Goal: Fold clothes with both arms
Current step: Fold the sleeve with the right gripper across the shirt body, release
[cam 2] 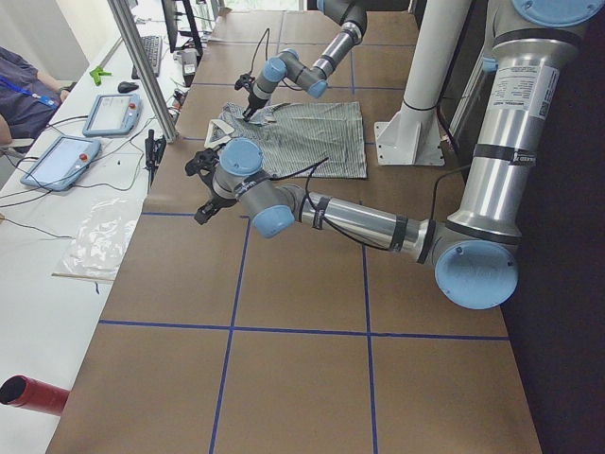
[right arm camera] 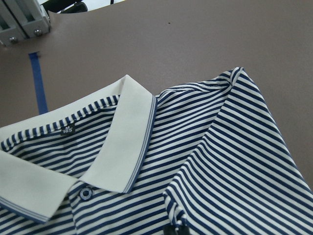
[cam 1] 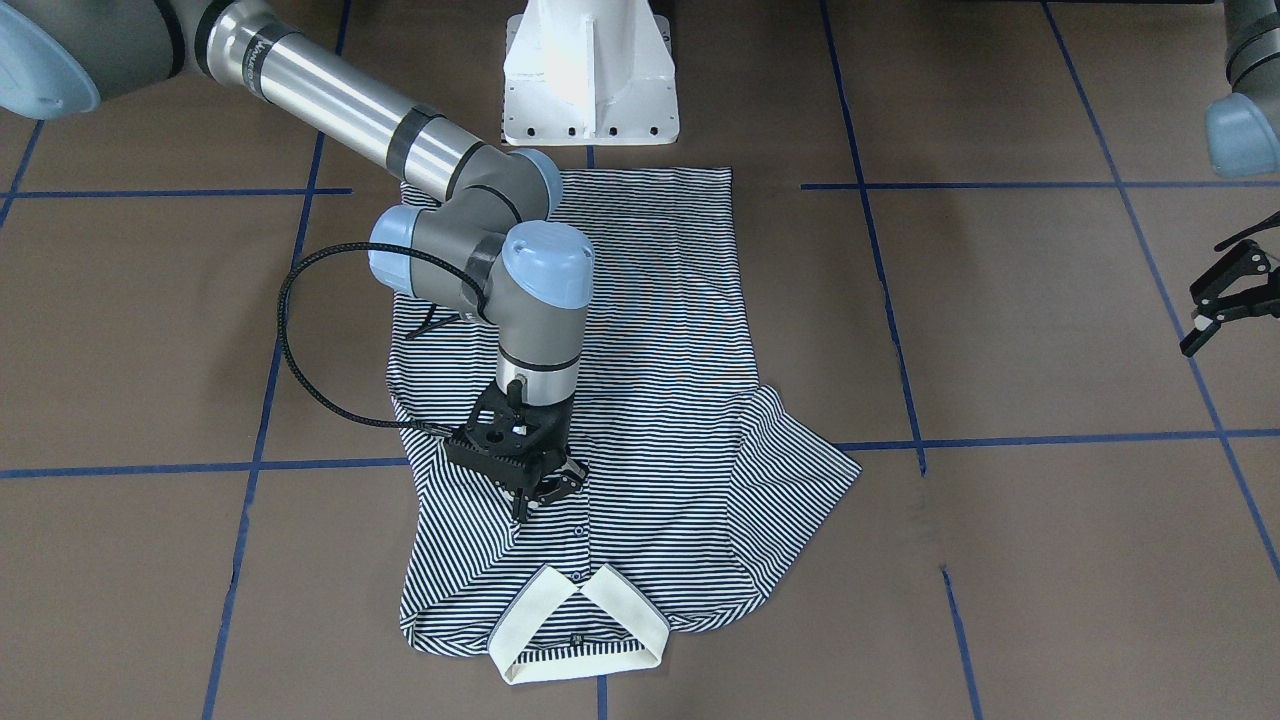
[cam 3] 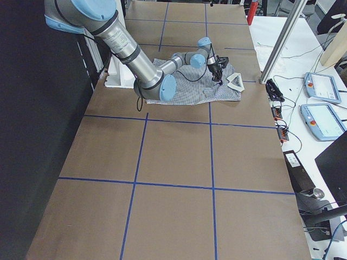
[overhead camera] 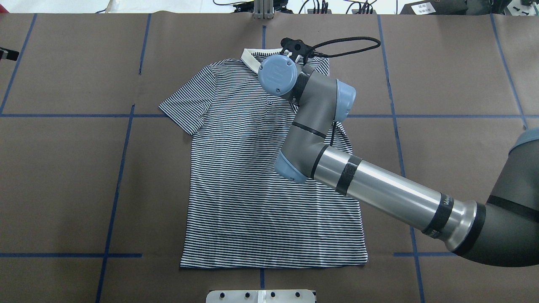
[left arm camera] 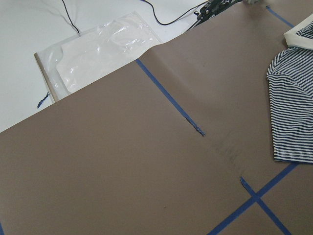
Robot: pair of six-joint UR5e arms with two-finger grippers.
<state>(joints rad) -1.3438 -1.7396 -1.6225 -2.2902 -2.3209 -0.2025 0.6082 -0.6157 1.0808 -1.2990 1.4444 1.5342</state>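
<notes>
The clothes are one navy-and-white striped polo shirt (cam 1: 650, 350) (overhead camera: 252, 189) lying flat on the brown table, its cream collar (cam 1: 580, 620) (right arm camera: 122, 142) at the far side from the robot. One sleeve (cam 1: 790, 470) sticks out flat. The other sleeve (right arm camera: 230, 161) lies folded in over the chest. My right gripper (cam 1: 545, 495) hangs just above the chest beside the button placket, fingers closed, a pinch of cloth between them. In the overhead view the wrist hides it. My left gripper (cam 1: 1225, 300) hovers open over bare table far from the shirt.
The white pedestal base (cam 1: 590, 80) stands at the shirt's hem end. Blue tape lines (overhead camera: 122, 168) grid the table. A clear plastic sheet (left arm camera: 98, 54) lies past the table edge. Touch pendants (cam 2: 109, 113) and cables sit on the side bench, where a person (cam 2: 19, 90) sits.
</notes>
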